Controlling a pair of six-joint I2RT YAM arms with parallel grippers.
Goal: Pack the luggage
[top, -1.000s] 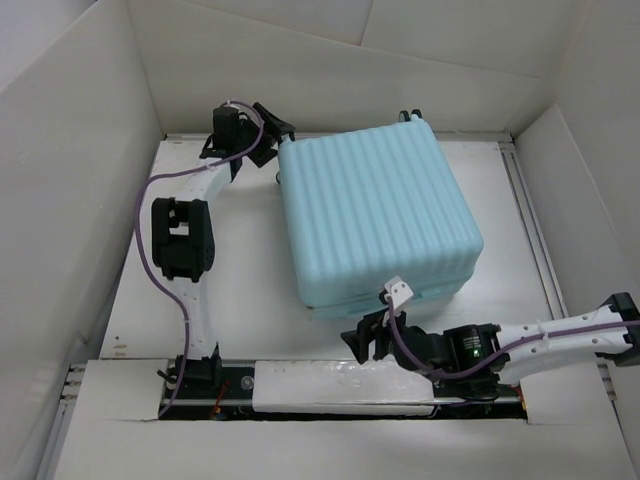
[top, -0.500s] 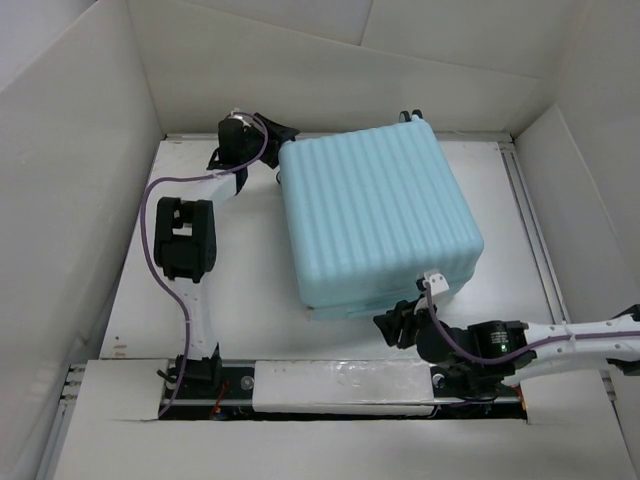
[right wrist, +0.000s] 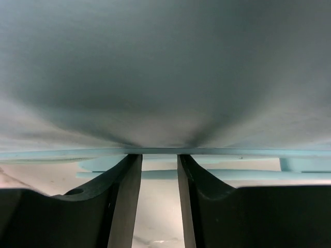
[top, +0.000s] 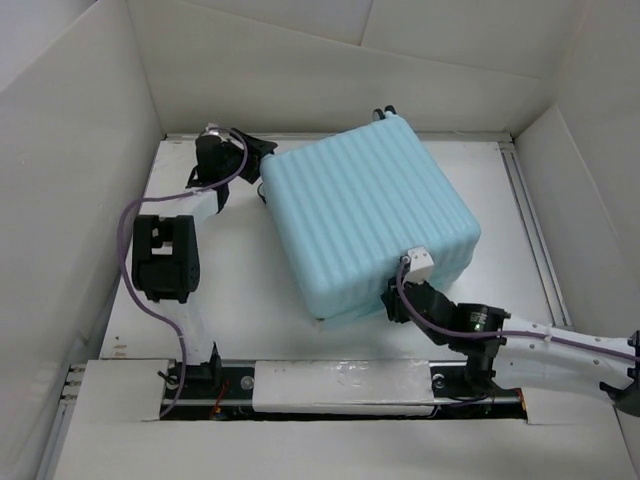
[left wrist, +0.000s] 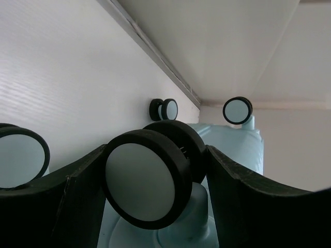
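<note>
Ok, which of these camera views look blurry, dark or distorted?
Top external view: sharp, evenly lit, with only a soft shadow beneath the luggage. Left wrist view: wide-angle bulge, the close caster wheel looming large. Right wrist view: the luggage's shell fills the top, blurred and shaded.

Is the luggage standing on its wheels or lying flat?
Lying flat: the luggage rests on a broad side, ribbed shell up, wheels pointing sideways.

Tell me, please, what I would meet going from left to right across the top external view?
In order: left arm's black elbow block → left gripper → luggage → right arm's white forearm. The right gripper is left out, since it overlaps the luggage's near edge.
</note>
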